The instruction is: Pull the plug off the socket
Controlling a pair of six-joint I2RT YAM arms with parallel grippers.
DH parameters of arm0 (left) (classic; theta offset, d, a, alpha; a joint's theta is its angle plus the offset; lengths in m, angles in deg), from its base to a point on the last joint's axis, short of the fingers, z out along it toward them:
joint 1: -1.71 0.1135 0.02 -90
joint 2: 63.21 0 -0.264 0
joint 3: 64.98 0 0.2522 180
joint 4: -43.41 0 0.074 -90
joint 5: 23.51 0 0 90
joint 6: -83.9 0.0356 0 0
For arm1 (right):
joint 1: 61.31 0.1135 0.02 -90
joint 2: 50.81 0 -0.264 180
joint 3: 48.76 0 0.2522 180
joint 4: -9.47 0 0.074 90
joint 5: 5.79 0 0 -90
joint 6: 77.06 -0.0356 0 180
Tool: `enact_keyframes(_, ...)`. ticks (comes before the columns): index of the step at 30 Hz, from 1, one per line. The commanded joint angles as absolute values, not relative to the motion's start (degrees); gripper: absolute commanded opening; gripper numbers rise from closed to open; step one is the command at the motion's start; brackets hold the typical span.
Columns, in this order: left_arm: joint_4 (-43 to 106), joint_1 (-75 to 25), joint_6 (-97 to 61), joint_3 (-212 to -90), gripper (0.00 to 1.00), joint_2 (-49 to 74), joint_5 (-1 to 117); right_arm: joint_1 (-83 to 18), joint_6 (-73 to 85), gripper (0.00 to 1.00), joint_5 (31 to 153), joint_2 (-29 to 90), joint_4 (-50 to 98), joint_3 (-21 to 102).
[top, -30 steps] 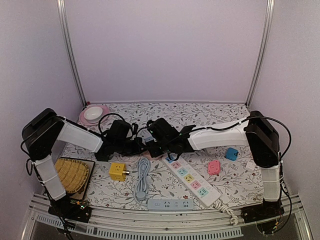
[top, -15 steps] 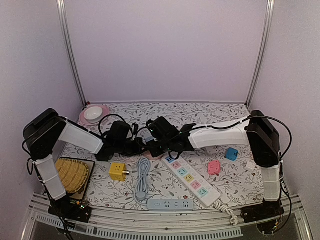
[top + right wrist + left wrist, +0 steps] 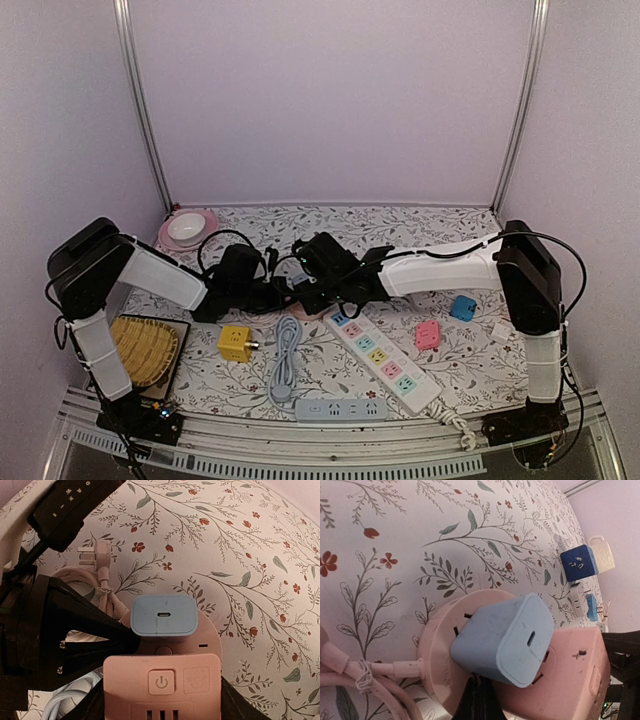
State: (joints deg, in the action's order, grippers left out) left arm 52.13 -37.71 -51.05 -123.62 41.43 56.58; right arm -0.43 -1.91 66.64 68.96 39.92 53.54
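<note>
Near edge: grey power strip (image 3: 341, 409) and white strip with coloured outlets (image 3: 385, 362) noted, not involved.

Mid-table: pink socket (image 3: 560, 675) clamped by boxy end between fingers of right gripper (image 3: 161, 696), apparently braced.

Blue plug (image 3: 163, 616) seen fully seated in round face of socket, no gap visible at base.

Left gripper (image 3: 275, 293) positioned at plug's side, one fingertip touching or just beside it. Jaws shut.

Judged: bracing done, plug grasp unconfirmed, extraction not yet begun.

Far corner: white bowl on pink plate (image 3: 187, 228), not involved.
</note>
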Motion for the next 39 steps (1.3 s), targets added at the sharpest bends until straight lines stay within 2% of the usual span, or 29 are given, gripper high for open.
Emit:
enact_keyframes(1, 44.01, -38.23, -51.24, -121.28, 0.0, 44.98, 58.66, 0.98, 0.14, 0.34, 68.49, 61.83, 33.95, 54.36)
enact_keyframes(27, 42.26, -38.68, -51.1, -122.42, 0.0, 45.86, 59.39, 3.31, 4.53, 0.33, 67.26, 61.73, 30.97, 52.19)
enact_keyframes(39, 42.28, -38.81, -51.06, -122.29, 0.0, 46.19, 59.5, -5.41, -5.74, 0.33, 82.75, 58.96, 30.62, 48.62)
